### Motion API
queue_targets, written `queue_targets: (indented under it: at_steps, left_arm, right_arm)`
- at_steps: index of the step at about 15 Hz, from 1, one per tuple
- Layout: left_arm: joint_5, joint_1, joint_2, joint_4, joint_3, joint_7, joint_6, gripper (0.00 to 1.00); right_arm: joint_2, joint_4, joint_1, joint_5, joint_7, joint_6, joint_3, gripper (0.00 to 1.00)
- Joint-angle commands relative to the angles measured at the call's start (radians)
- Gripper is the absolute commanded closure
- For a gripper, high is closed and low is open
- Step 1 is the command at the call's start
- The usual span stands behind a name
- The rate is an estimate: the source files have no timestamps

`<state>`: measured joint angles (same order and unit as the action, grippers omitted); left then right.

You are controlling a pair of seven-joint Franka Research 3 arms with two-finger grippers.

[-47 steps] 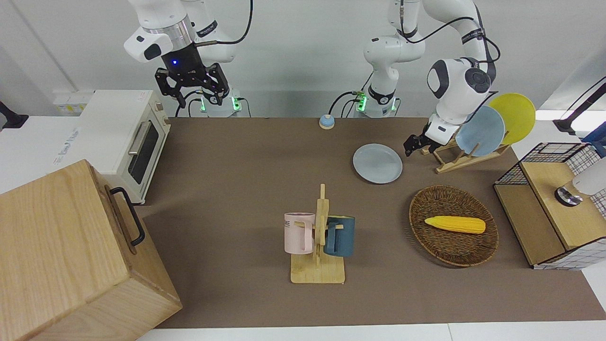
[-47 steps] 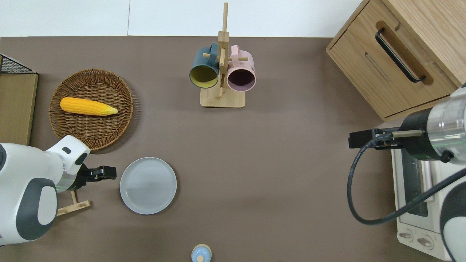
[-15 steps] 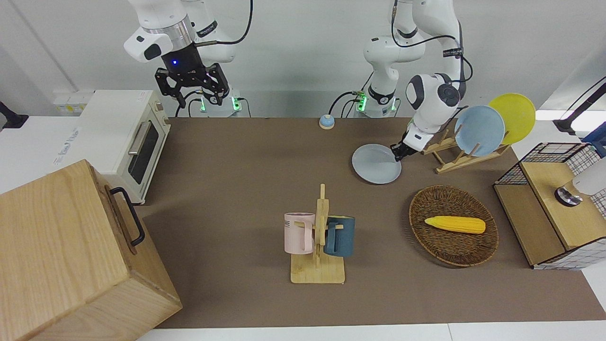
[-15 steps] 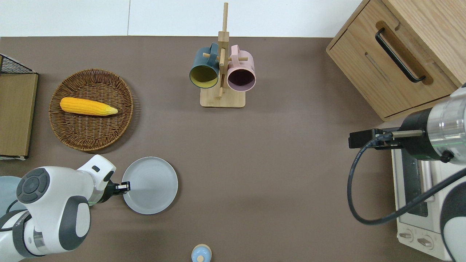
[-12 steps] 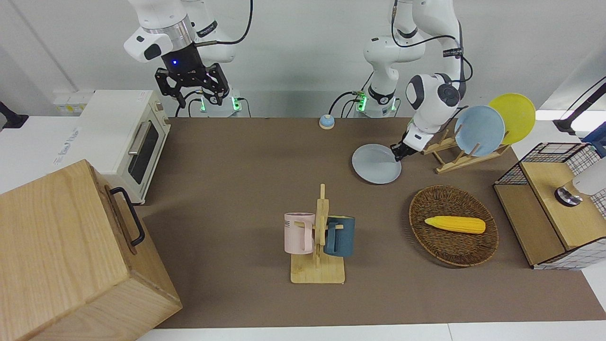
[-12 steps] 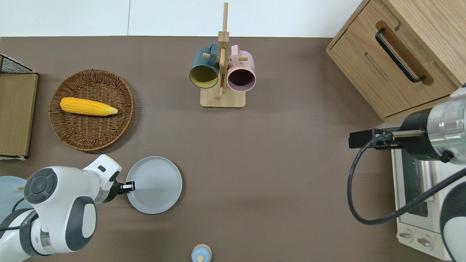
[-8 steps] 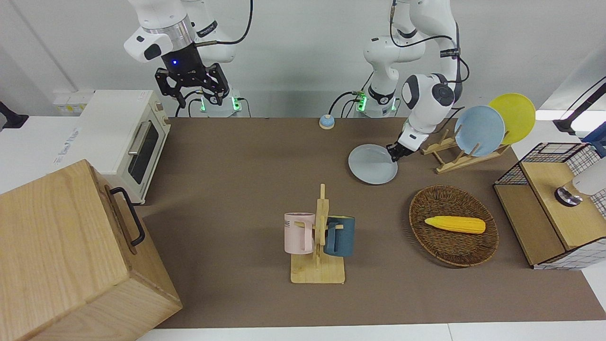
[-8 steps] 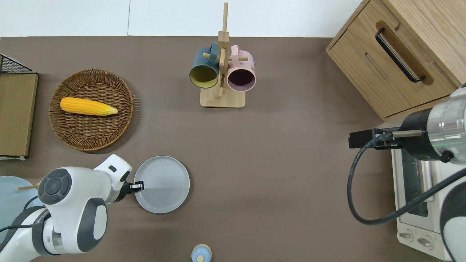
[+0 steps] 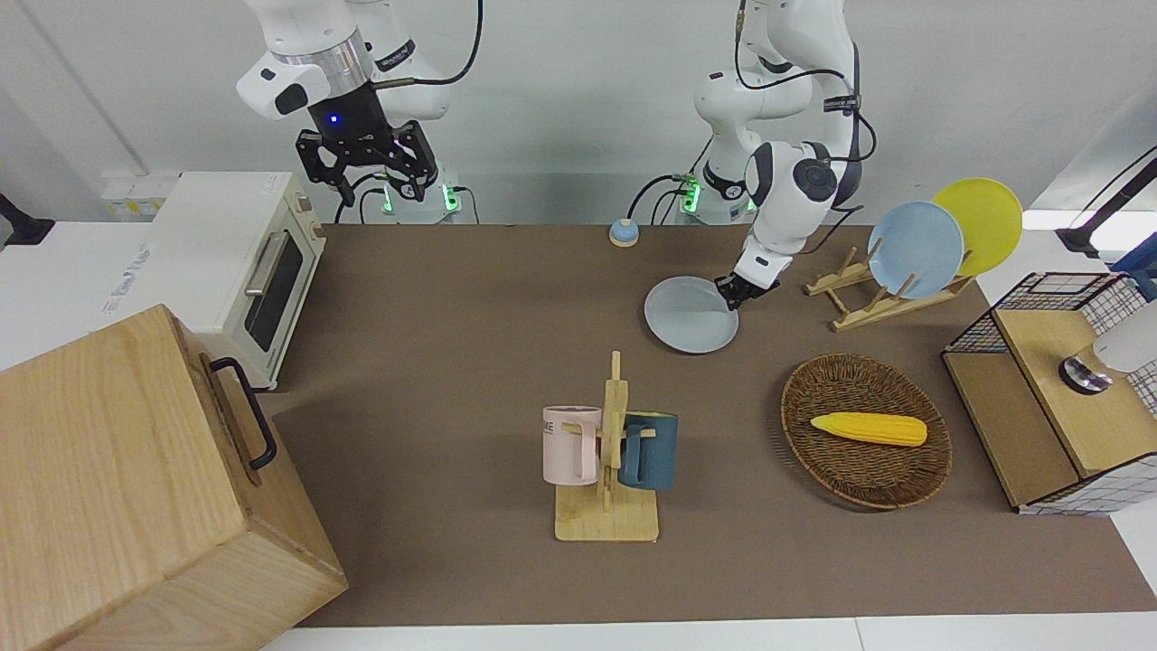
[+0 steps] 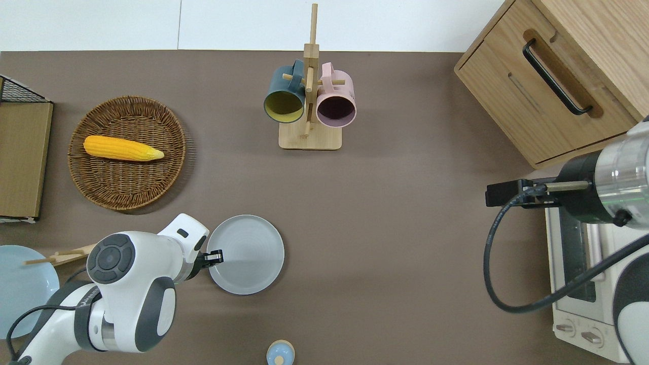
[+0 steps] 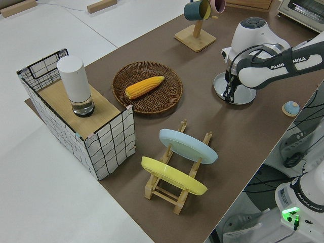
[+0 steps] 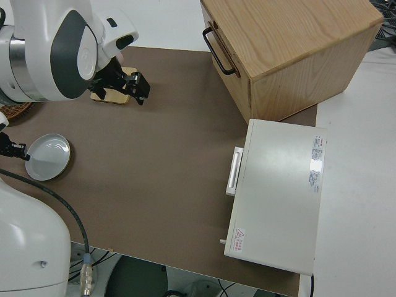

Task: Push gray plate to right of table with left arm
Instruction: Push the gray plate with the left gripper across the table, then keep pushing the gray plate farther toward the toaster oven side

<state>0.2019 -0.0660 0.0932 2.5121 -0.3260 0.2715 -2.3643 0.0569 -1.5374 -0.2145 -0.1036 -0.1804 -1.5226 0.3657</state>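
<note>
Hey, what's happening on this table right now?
The left gripper is low at the rim of the round pale gray plate, at the edge toward the left arm's end of the brown-matted table, gripping it and moving it toward the right arm's end. The plate lies flat, near the table's middle. The right arm is parked.

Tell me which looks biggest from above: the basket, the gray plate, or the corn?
In the overhead view:
1. wicker basket
2. gray plate
3. corn, about as long as the plate is wide but much thinner

Table (image 10: 405, 243): gray plate (image 10: 253, 248), mug rack (image 10: 309, 137), wicker basket (image 10: 127, 192).
</note>
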Motion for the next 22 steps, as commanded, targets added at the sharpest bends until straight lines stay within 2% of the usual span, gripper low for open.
queue_targets:
  at_steps: [1,4,22]
  left_arm:
    - [0.066,0.063,-0.067,-0.05,-0.004,0.058,-0.043,1.0]
    - [0.083,0.101,-0.087,-0.076,-0.004,0.1,-0.053,1.0]
    - [0.077,0.297,-0.11,-0.148,-0.004,0.35,-0.082,1.0]
  right_arm:
    - [-0.006,0.014,-0.006,-0.016,-0.002,0.005,0.004,0.005]
    - [-0.006,0.014,-0.006,-0.016,-0.002,0.005,0.004,0.005]
    - [-0.006,0.014,-0.006,-0.016,-0.002,0.005,0.004,0.005]
